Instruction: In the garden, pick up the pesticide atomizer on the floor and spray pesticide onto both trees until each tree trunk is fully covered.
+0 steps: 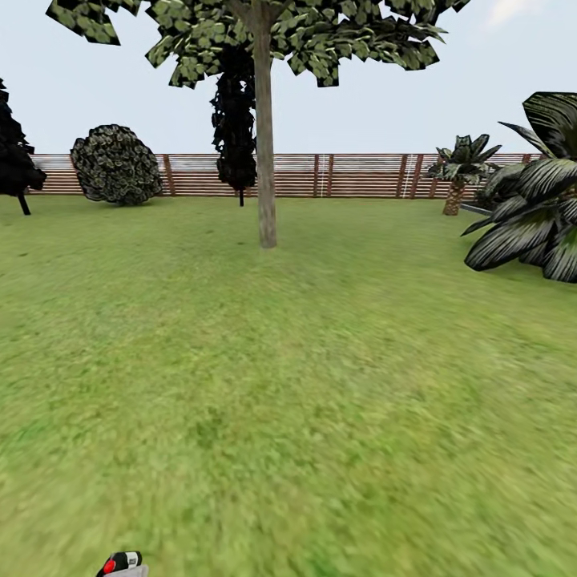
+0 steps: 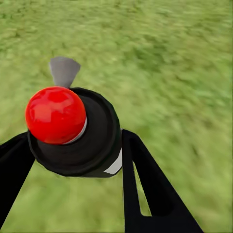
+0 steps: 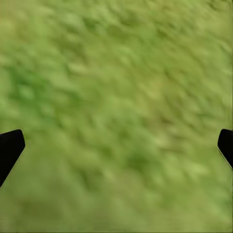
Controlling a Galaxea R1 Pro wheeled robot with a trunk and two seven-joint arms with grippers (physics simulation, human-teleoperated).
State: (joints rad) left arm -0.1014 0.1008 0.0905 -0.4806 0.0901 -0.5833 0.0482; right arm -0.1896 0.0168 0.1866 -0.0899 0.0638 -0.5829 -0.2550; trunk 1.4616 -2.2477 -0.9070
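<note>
The left gripper (image 2: 73, 160) has its fingers clamped around the atomizer (image 2: 75, 131); the right gripper's (image 3: 116, 145) fingers are spread, empty, over grass (image 3: 116, 73). The trunk (image 1: 265, 144) stands well ahead: drive closer, keeping the nozzle aimed at it.

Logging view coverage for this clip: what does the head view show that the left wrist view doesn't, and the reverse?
Head view alone: the tree trunk standing on the lawn, the leaf crown above it, the slatted fence behind, and a palm at the right.

Left wrist view alone: the left end effector with dark fingers on either side of the atomizer's body.

Both: the pesticide atomizer with its red top, and blurry green grass.
</note>
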